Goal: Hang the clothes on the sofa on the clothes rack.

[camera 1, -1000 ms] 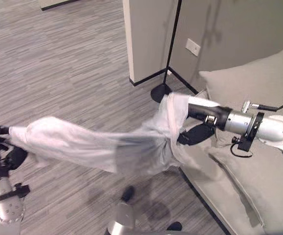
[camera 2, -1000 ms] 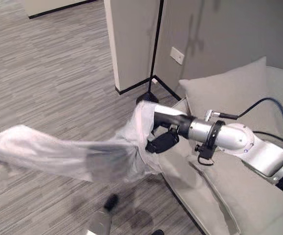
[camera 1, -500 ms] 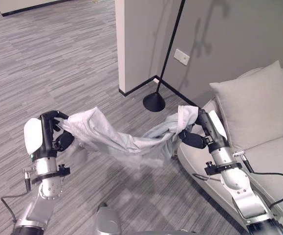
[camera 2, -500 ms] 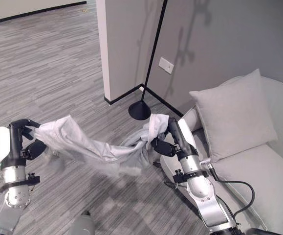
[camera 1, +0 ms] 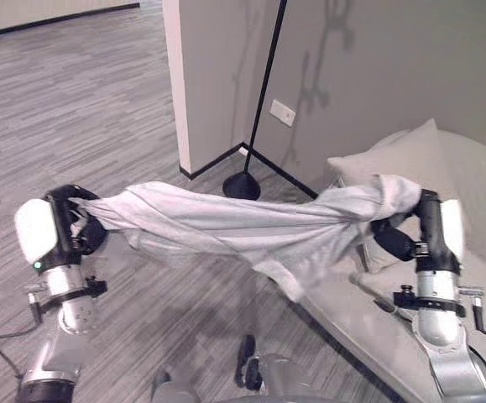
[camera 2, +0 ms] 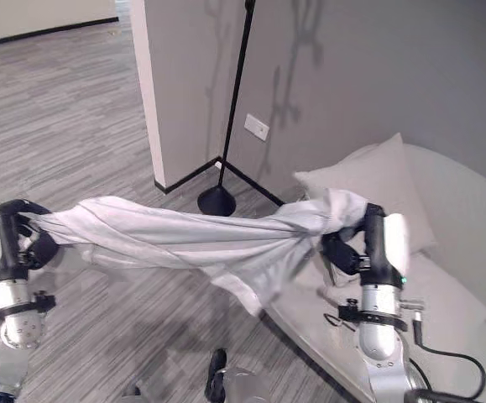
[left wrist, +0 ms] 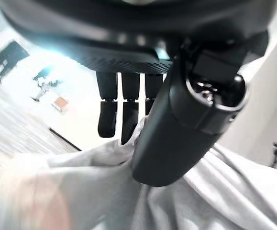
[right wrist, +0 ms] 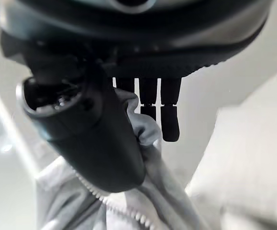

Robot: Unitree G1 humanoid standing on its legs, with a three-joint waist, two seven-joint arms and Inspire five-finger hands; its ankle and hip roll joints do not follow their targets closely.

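Each silver-grey metal forearm ended in a dark wrist collar ringed with small screws. The dark left hand and dark right hand each carried a rounded white back cover. Black segmented fingers lined up beside a thick, smooth black thumb.

Two head cameras, set side by side, look down and forward from above the robot's arms. Both take in the same scene from slightly shifted spots: the grey wood-look floor, a wall corner, a black stand's round base, and the pale sofa on the robot's right. Each wrist camera sits very close behind its own hand, looking along it: the left hand over grey cloth, the right hand over the same cloth.
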